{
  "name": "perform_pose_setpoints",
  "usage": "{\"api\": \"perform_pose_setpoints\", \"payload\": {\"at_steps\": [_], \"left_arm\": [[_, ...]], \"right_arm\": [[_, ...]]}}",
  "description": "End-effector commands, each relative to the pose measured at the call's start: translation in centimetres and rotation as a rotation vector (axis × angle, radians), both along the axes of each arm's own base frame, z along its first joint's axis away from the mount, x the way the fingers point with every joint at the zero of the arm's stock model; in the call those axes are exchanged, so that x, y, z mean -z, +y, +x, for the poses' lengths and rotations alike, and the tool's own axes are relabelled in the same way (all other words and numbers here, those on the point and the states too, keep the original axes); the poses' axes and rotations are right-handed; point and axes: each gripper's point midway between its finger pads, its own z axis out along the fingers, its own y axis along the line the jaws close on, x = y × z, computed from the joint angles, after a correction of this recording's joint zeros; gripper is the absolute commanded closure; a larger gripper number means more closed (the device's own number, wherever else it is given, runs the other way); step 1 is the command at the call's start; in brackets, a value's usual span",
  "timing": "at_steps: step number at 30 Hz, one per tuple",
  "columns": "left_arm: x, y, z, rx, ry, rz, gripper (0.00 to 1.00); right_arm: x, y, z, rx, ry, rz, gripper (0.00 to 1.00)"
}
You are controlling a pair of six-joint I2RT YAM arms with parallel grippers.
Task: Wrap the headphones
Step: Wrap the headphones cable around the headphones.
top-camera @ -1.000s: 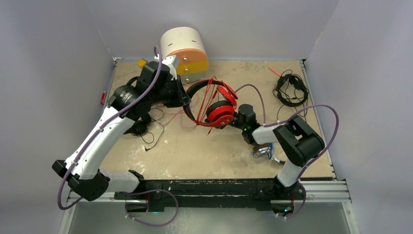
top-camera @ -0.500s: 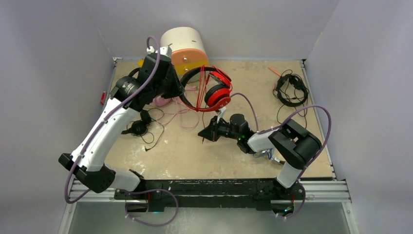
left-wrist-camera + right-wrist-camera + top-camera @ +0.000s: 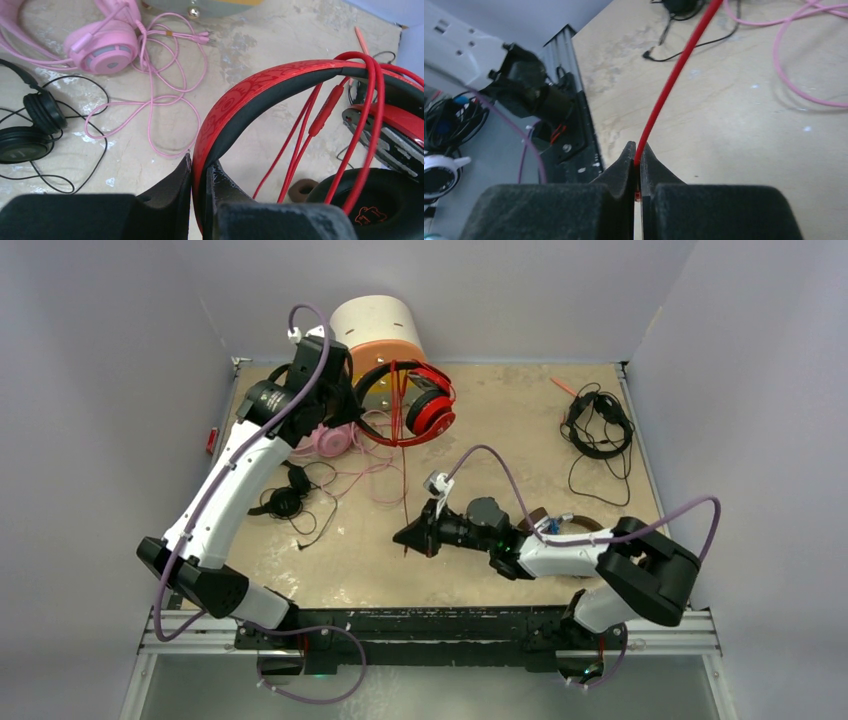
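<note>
Over the last second the right gripper [image 3: 402,538] has drawn back from the drawer box [image 3: 375,328] toward the near edge of the table [image 3: 470,575], and the left arm has carried the red headphones [image 3: 425,410] up close to that box.

Farthest from the box, the right gripper's jaws are pressed together on the red cable [image 3: 404,480]. In the right wrist view the thin cord comes straight out from between the tips. It runs in a nearly taut line back toward the box.

Closer to the box, on its left and nearer than it, one set of black headphones [image 3: 285,500] lies on the table amid its loose cable. The pink headphones [image 3: 330,440] lie between that set and the box, their cord in slack loops.

Just in front of the box, the left gripper [image 3: 355,408] is clamped narrowly on the red headband and holds the set off the table. Several turns of cable already cross the band.

The set looks light, with a stiff, springy band that suits a firm pinch. The cable looks limp and smooth and likely to slip, so it is best pinched near its free end. Tension should stay gentle, because a hard pull could strain the joint at the earcup.
</note>
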Motion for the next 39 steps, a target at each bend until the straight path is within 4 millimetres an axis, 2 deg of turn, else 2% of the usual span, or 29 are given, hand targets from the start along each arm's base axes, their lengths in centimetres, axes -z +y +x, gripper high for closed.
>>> {"api": "perform_pose_setpoints", "payload": {"at_steps": [1,4,9,13,14,19,21,27,33,36,39], "left_arm": [[-2.4,1.2,2.3,-0.146,-0.120,-0.045,1.00],[-1.8,2.6,2.9,-0.226,-0.123,-0.005,1.00],[-0.8,3.6,3.6,-0.274,-0.119,0.041,1.00],[0.9,4.3,3.9,-0.294,-0.110,0.099,1.00],[1.3,4.4,4.0,-0.290,-0.110,0.112,1.00],[4.2,4.5,3.6,-0.247,-0.106,0.154,1.00],[5.5,4.3,3.3,-0.221,-0.101,0.163,1.00],[9.5,3.3,1.3,-0.152,-0.073,0.243,1.00],[13.0,1.9,-1.0,-0.081,-0.035,0.307,1.00],[15.5,1.0,-2.3,-0.010,-0.003,0.285,1.00],[17.5,-0.8,-3.6,0.103,0.008,0.218,1.00]], "right_arm": [[-1.5,1.0,-1.6,0.002,-0.056,-0.023,1.00],[-2.6,2.0,-3.2,-0.028,-0.077,-0.037,1.00],[-4.4,3.8,-5.5,-0.071,-0.129,-0.079,1.00],[-5.7,4.4,-6.1,-0.077,-0.138,-0.141,1.00],[-6.7,4.7,-5.9,-0.069,-0.143,-0.143,1.00],[-8.7,3.9,-4.2,0.022,-0.156,-0.223,1.00],[-9.2,3.4,-4.2,0.026,-0.143,-0.266,1.00],[-10.9,0.8,-1.3,0.167,-0.169,-0.415,1.00],[-10.0,-2.3,1.8,0.253,-0.090,-0.483,1.00],[-9.1,-3.7,3.2,0.278,-0.047,-0.503,1.00],[-7.8,-4.9,4.1,0.305,-0.028,-0.553,1.00]]}}
